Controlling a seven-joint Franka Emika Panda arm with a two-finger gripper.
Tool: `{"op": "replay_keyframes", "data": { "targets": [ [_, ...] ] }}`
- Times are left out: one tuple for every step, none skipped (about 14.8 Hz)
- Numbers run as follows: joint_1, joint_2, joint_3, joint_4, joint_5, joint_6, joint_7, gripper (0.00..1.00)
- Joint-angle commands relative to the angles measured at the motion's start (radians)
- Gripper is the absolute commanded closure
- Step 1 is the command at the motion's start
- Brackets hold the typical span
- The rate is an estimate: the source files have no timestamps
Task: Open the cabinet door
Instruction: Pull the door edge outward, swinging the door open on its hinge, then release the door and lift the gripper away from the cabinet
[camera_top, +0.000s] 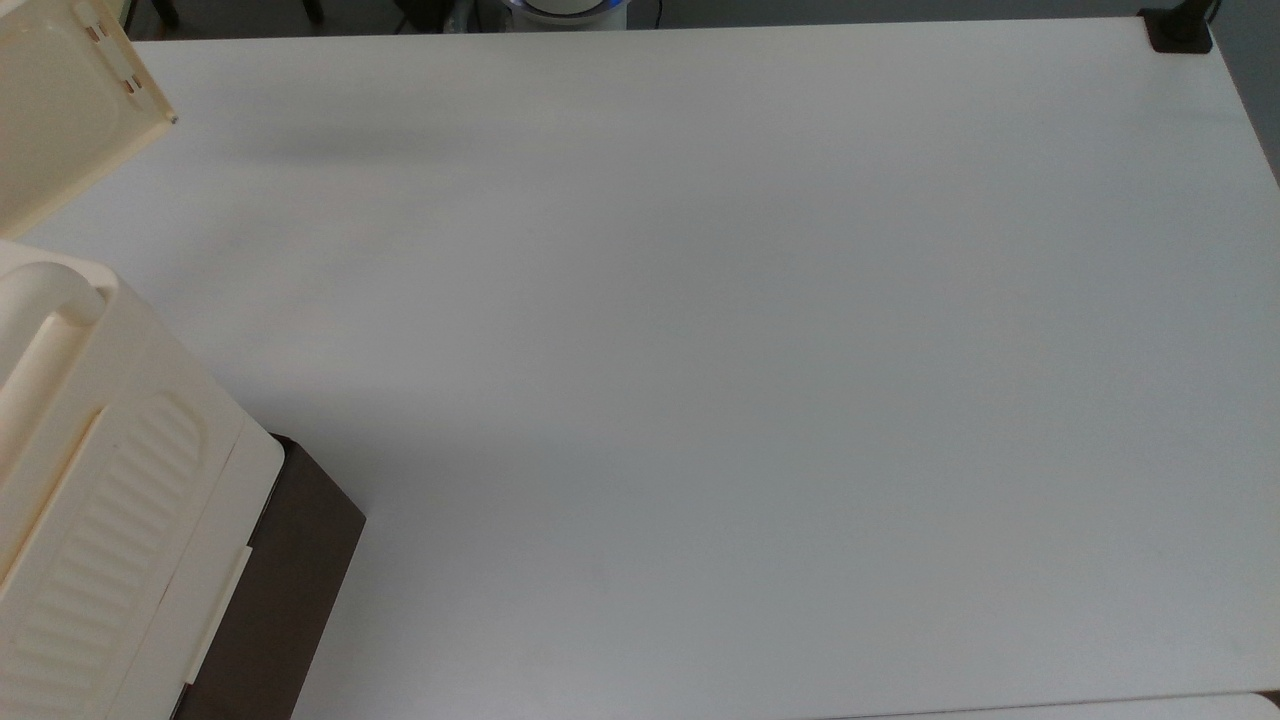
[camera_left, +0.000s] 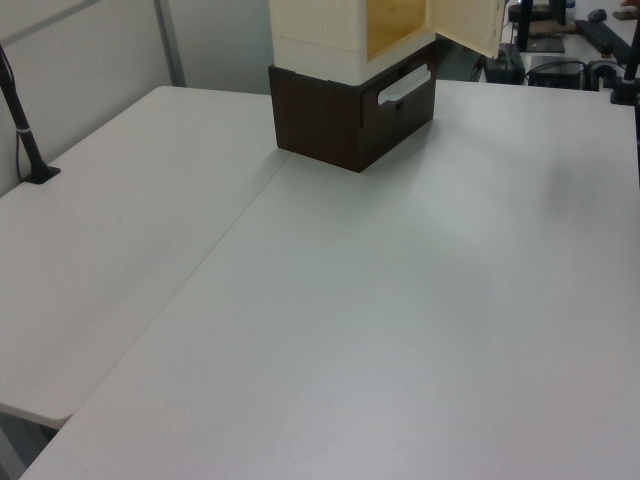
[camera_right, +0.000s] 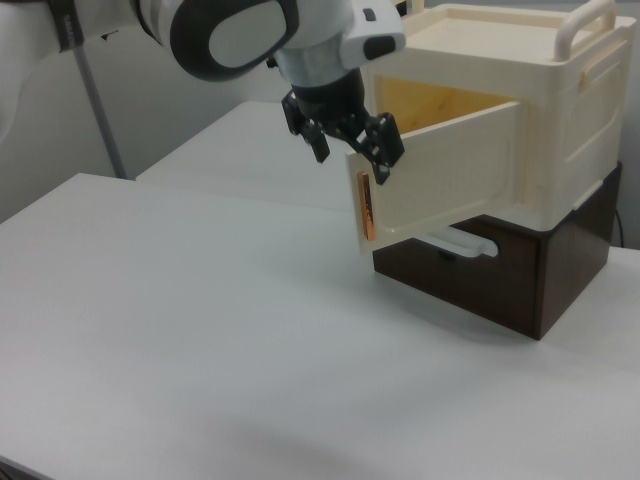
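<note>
The cabinet (camera_right: 520, 150) stands on the white table (camera_top: 700, 350), at 8 o'clock in the top view and 12 o'clock in the left view, its upper part cut off by both frame edges. The cabinet door (camera_right: 440, 175) is swung well open, exposing a yellowish interior; in the top view its corner shows at 10 o'clock, the rest cropped. In the right view the gripper (camera_right: 348, 142) sits at the door's free upper corner, fingers spread apart; one fingertip (camera_right: 385, 165) overlaps the door edge, but contact cannot be confirmed. The dark brown base (camera_left: 335, 115) carries a pale handle (camera_left: 403, 85).
</note>
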Motion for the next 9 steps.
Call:
{"op": "replay_keyframes", "data": {
  "targets": [
    [0.024, -0.002, -0.005, -0.013, 0.009, 0.058, 0.078, 0.0],
    [0.023, 0.005, -0.005, -0.013, 0.003, 0.066, 0.076, 0.0],
    [0.021, 0.008, -0.005, -0.013, -0.002, 0.073, 0.076, 0.0],
    [0.021, 0.012, -0.005, -0.015, -0.005, 0.086, 0.073, 0.0],
    [0.017, 0.019, -0.007, -0.015, -0.005, 0.098, 0.07, 0.0],
    [0.009, 0.019, -0.007, -0.015, -0.007, 0.1, 0.064, 0.0],
    [0.001, 0.019, -0.008, -0.015, -0.008, 0.1, 0.059, 0.0],
    [-0.009, 0.019, -0.008, -0.015, -0.014, 0.1, 0.047, 0.0],
    [-0.02, 0.019, -0.01, -0.016, -0.025, 0.1, 0.024, 0.0]
  ]
}}
